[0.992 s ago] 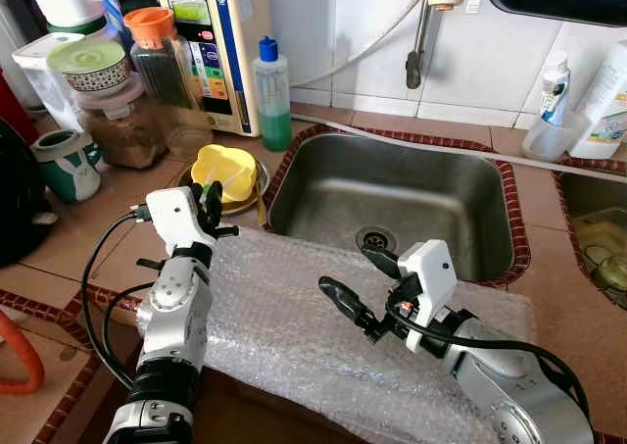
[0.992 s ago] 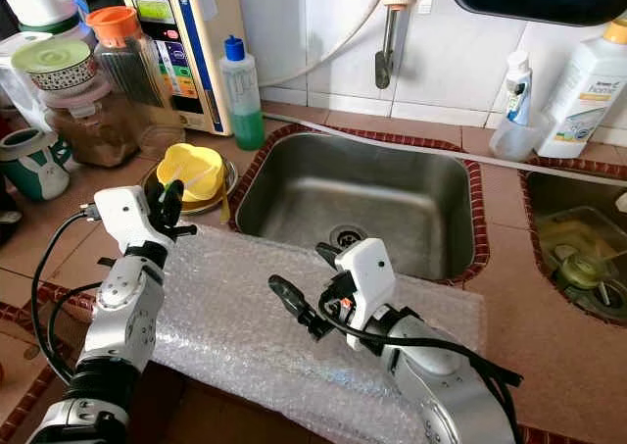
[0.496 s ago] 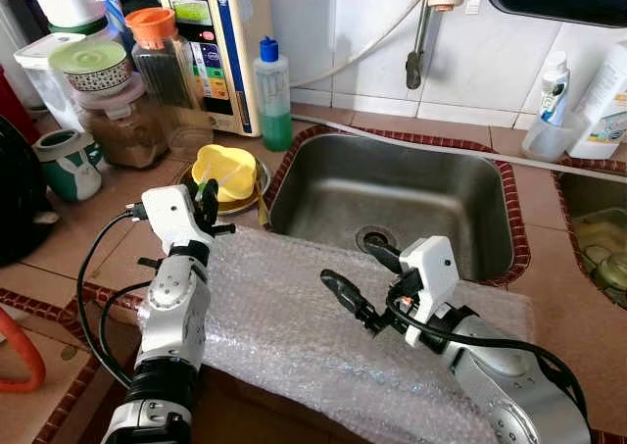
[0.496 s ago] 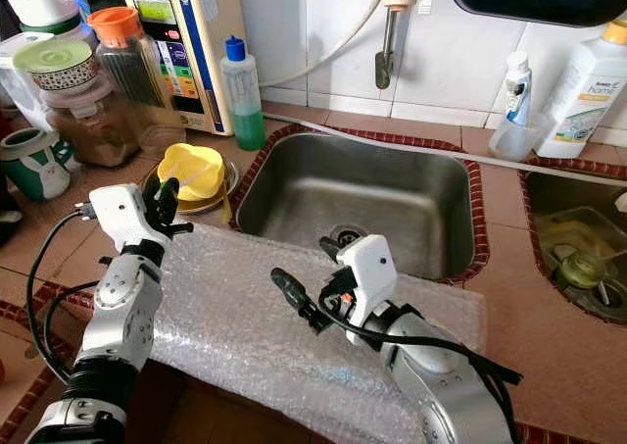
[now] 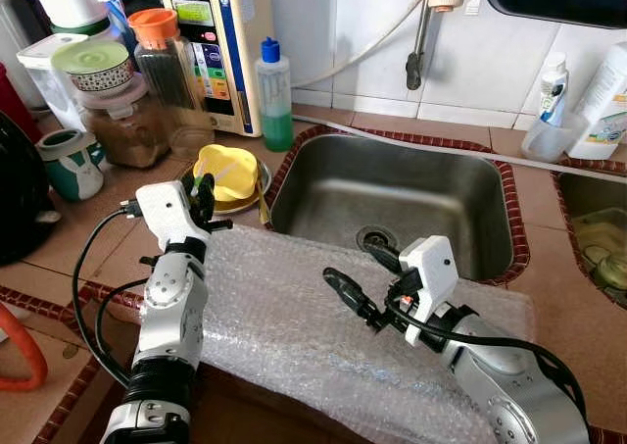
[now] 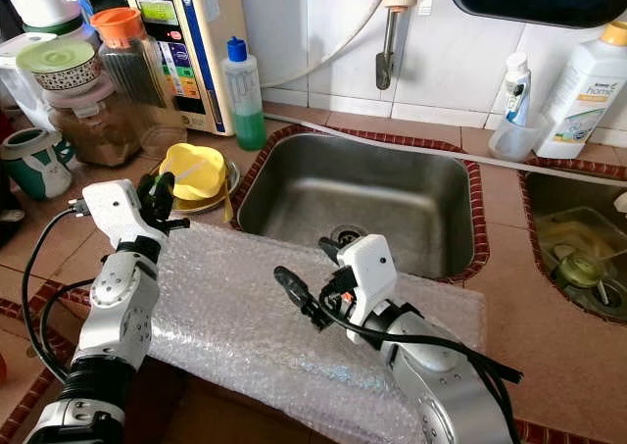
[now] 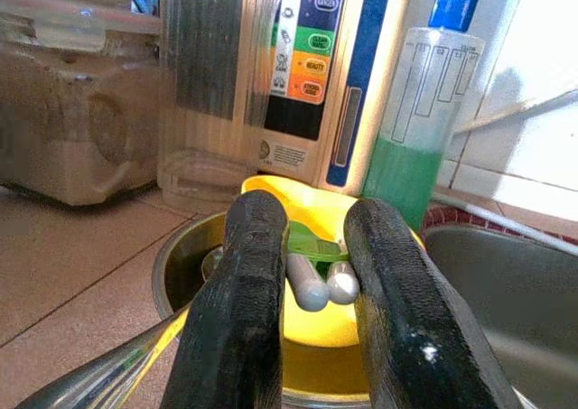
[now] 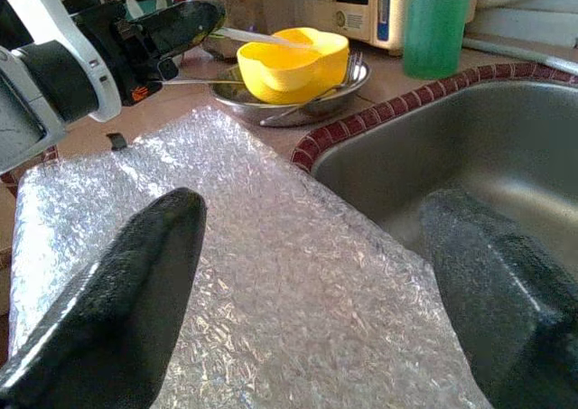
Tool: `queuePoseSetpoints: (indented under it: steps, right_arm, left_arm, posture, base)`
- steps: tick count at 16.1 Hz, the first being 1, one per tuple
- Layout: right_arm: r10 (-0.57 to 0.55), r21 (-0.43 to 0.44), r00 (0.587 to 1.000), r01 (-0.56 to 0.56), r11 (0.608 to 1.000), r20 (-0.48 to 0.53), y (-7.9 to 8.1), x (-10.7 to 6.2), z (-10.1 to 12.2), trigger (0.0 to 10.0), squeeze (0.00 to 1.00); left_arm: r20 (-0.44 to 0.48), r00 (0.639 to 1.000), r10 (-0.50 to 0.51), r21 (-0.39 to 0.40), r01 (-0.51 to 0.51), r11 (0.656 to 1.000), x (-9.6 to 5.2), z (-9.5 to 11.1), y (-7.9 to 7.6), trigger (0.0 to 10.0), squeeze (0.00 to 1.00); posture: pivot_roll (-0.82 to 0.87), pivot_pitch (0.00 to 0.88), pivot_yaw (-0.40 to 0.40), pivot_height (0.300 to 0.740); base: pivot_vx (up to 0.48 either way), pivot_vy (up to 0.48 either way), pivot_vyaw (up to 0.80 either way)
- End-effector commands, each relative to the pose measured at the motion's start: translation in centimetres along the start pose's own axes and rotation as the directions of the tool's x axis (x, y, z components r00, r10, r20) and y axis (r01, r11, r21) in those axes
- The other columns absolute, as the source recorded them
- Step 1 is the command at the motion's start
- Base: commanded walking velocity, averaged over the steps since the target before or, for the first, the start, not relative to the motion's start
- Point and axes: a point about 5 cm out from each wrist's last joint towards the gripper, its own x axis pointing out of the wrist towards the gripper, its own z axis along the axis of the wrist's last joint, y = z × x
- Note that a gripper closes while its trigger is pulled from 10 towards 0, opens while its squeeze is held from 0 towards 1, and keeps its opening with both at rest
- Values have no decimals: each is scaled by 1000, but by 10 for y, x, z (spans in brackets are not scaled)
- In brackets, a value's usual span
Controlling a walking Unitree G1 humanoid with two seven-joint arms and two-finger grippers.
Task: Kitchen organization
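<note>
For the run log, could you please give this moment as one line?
left end effector: by yellow bowl, nearly shut, holding thin utensils | right end effector: open over bubble wrap | sink: empty

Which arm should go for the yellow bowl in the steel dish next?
Left. The left gripper hovers right beside the yellow bowl in the round steel dish, fingers aimed at it. The right gripper hangs open over the bubble wrap sheet by the sink, farther off.
</note>
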Motion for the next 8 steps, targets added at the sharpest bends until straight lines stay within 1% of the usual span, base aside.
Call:
queuePoseSetpoints:
  steps: [1,2,3,4,5,6,7,8]
  right_arm:
    - [-16,-6,1000,16,1000,10,-4,0,2,10000,1000]
    - [-16,-7,1000,16,1000,9,-4,1,2,10000,1000]
    - [-14,-11,1000,14,1000,9,-4,1,2,10000,812]
    - [-13,-13,1000,13,1000,8,-4,1,2,10000,51]
    - [-12,-15,1000,12,1000,7,-4,1,2,10000,0]
    - [-12,-15,1000,12,1000,7,-4,2,2,10000,0]
    - [-12,-16,1000,12,1000,9,-4,2,2,10000,0]
    - [-20,-15,1000,20,1000,16,-5,3,4,10000,0]
  left_arm:
    - [13,1000,7,2,-7,1000,0,3,2,1686,0]
    - [14,1000,4,1,-4,1000,0,4,2,1882,0]
    - [17,1000,0,-4,1,1000,0,4,1,1765,0]
    - [19,1000,-2,-6,2,1000,0,5,0,1882,0]
    - [22,1000,-5,-8,5,1000,0,6,0,2745,0]
    - [23,1000,-6,-9,6,1000,0,6,0,2745,0]
    - [38,999,-2,-15,3,1000,0,10,1,2471,0]
    - [69,998,1,-24,0,1000,1,18,0,4471,0]
  posture:
    - [-248,75,75,740]
    - [-249,75,75,740]
    - [-249,75,76,740]
    - [-249,75,75,740]
    - [-250,74,75,740]
    - [-250,75,75,740]
    - [-249,74,74,740]
    - [-247,74,74,740]
  base:
    - [0,0,0]
    - [0,0,0]
    - [0,0,0]
    - [0,0,0]
    - [0,0,0]
    - [0,0,0]
    - [0,0,0]
    - [0,0,0]
